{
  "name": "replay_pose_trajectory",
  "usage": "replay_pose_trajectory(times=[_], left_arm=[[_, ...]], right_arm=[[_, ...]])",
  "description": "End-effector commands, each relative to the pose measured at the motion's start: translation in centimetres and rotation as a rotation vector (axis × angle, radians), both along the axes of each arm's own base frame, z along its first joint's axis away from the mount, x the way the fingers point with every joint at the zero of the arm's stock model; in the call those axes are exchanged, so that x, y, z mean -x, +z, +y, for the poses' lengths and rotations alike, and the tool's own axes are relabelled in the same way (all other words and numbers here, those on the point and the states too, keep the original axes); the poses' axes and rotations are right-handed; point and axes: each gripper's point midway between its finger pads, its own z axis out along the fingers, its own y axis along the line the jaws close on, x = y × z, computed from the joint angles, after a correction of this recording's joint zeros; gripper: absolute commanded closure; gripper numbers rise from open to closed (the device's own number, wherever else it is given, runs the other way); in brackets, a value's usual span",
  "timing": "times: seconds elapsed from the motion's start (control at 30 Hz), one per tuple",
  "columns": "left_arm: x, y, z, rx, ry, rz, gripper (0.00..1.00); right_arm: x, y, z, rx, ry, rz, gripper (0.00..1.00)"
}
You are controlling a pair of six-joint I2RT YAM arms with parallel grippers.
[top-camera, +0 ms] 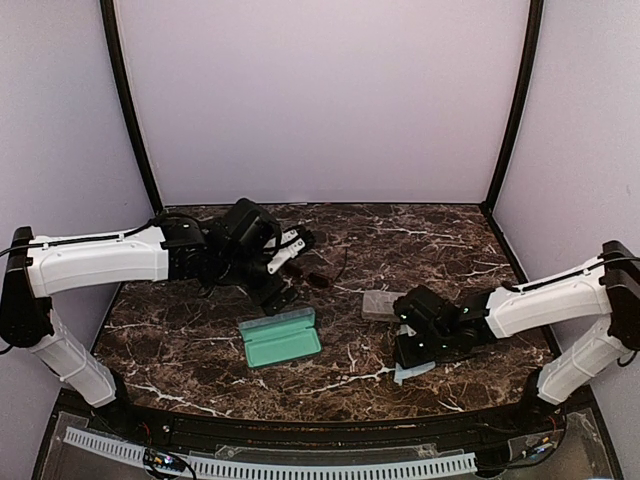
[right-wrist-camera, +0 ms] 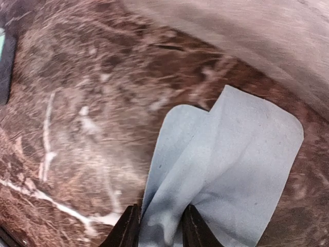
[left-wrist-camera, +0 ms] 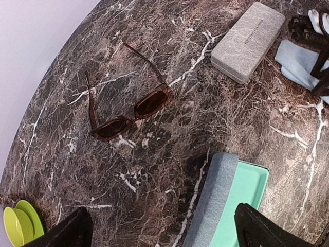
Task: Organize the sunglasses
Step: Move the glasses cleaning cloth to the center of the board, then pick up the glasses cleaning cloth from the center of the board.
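Observation:
One pair of sunglasses with reddish-brown lenses lies unfolded, arms spread, on the dark marble table. From above the sunglasses are a small dark shape just right of my left gripper. The left gripper hangs open above bare marble, with the sunglasses ahead of it. Its right finger is over the open case. My right gripper is part open around a bunched edge of a light-blue cloth, low over the table at the right.
An open case with a teal inside lies at the middle front, its blue-grey lid towards the sunglasses. A closed grey case lies beside the right gripper. Purple walls close off the back and sides.

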Motion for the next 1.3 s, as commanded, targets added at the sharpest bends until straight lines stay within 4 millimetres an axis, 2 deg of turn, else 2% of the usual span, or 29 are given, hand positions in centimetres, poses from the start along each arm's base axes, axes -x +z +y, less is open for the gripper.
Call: replay_pose_trajectory(times=[0.0,0.13,0.2,0.27,0.47,0.53,0.6,0.67,0.73,0.83,1.0,1.27], left_arm=[[0.3,-0.2,0.6,0.002,0.030,0.009,0.01],[0.3,-0.5,1.3,-0.009,0.059,0.010,0.01],[0.2,-0.7,1.9,-0.019,0.088,0.002,0.01],[0.0,-0.8,2.5,-0.021,0.121,0.001,0.01],[-0.2,-0.7,2.4,0.049,0.149,0.031,0.01],[0.0,-0.4,1.5,0.087,0.120,0.041,0.01],[0.4,-0.3,0.5,0.127,0.075,0.059,0.01],[0.6,-0.2,-0.3,0.153,0.049,0.073,0.01],[0.5,0.0,-0.6,0.163,0.045,0.073,0.01],[0.3,0.2,-0.8,0.166,0.044,0.068,0.01],[0.2,0.3,-1.1,0.175,0.035,0.066,0.01],[0.4,0.0,-1.0,0.165,0.034,0.072,0.01]], right_arm=[[3.4,-0.2,4.9,-0.021,0.223,0.072,0.72],[6.4,1.2,10.4,-0.061,0.471,0.049,0.72],[8.1,2.0,12.0,-0.063,0.580,0.028,0.71],[9.2,2.5,12.6,-0.057,0.646,0.009,0.67],[9.1,4.0,10.8,-0.060,0.628,-0.032,0.40],[8.8,4.4,10.1,-0.073,0.587,-0.042,0.37],[8.3,4.5,9.1,-0.101,0.524,-0.030,0.38],[7.9,3.8,7.5,-0.110,0.448,0.001,0.43],[7.6,3.2,6.1,-0.116,0.372,0.042,0.50],[8.0,1.9,4.7,-0.105,0.316,0.103,0.53],[8.2,0.5,3.7,-0.034,0.274,0.145,0.58],[8.3,-0.1,4.1,0.046,0.273,0.129,0.64]])
